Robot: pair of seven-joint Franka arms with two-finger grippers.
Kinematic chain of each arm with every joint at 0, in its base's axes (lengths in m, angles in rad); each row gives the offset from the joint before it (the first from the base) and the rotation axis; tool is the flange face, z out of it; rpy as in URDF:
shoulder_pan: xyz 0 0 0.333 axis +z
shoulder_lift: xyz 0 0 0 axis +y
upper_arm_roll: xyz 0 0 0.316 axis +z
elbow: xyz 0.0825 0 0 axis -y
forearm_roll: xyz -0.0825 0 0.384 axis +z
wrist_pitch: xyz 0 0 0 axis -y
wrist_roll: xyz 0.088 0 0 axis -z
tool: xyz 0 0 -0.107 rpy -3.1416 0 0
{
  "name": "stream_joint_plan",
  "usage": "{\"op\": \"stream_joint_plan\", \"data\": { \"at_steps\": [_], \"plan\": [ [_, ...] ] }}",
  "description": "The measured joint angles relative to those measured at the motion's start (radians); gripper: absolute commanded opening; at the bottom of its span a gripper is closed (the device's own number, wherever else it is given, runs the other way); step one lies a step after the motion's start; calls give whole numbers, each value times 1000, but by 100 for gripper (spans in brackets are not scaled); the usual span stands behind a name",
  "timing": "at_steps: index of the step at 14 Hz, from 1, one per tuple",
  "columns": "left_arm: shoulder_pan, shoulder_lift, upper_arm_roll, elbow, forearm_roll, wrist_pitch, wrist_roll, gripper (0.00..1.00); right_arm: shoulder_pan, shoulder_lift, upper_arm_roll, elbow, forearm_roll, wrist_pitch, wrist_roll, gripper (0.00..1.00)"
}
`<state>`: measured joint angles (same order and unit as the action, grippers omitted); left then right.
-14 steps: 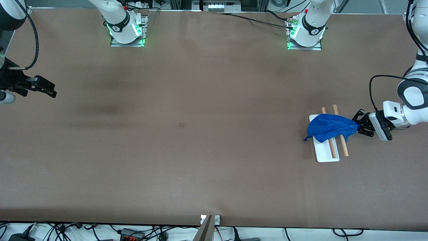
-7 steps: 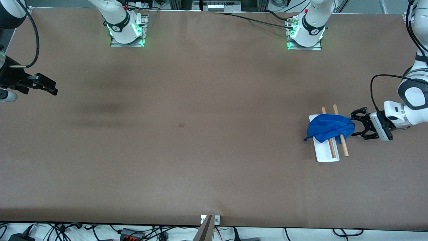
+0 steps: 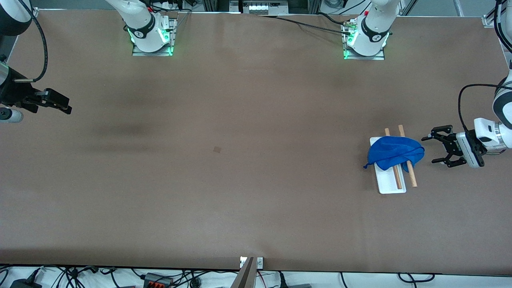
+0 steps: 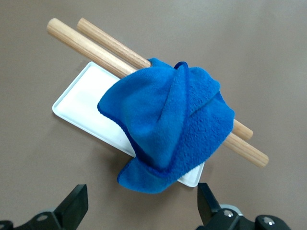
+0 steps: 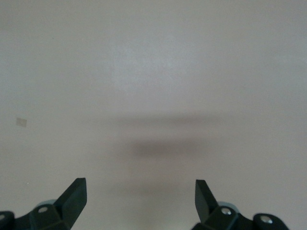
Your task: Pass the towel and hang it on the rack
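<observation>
Towel (image 3: 394, 153) lies bunched over both rods of the rack (image 3: 391, 188), so you are at the release step: left gripper (image 3: 439, 150) hangs spread and empty beside it, right gripper (image 3: 54, 105) waits spread, and next you only clear away.

- We see the towel (image 3: 394, 154) draped on the rack (image 3: 391, 187), just beside our left gripper (image 3: 434, 150), toward the right arm's end.
- Our right gripper (image 3: 66, 108) hangs well apart, over the table (image 3: 240, 180).
</observation>
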<state>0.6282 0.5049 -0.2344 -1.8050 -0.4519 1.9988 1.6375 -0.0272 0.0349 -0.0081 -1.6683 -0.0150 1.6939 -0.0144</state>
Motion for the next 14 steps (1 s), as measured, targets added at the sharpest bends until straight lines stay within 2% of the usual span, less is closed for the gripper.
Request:
{"op": "stream_joint_plan", "data": {
  "at_steps": [5,8,14],
  "plan": [
    [9,-41,1,29,27,-65,-7,100,0,-6,0,2,1,-22,-1,100],
    [15,-57,2,105,94,-172,-67,100,0,-7,4,3,1,-23,-14,100],
    [23,-69,7,257,153,-349,-171,100,0,-7,4,3,0,-23,-25,100]
  ]
}}
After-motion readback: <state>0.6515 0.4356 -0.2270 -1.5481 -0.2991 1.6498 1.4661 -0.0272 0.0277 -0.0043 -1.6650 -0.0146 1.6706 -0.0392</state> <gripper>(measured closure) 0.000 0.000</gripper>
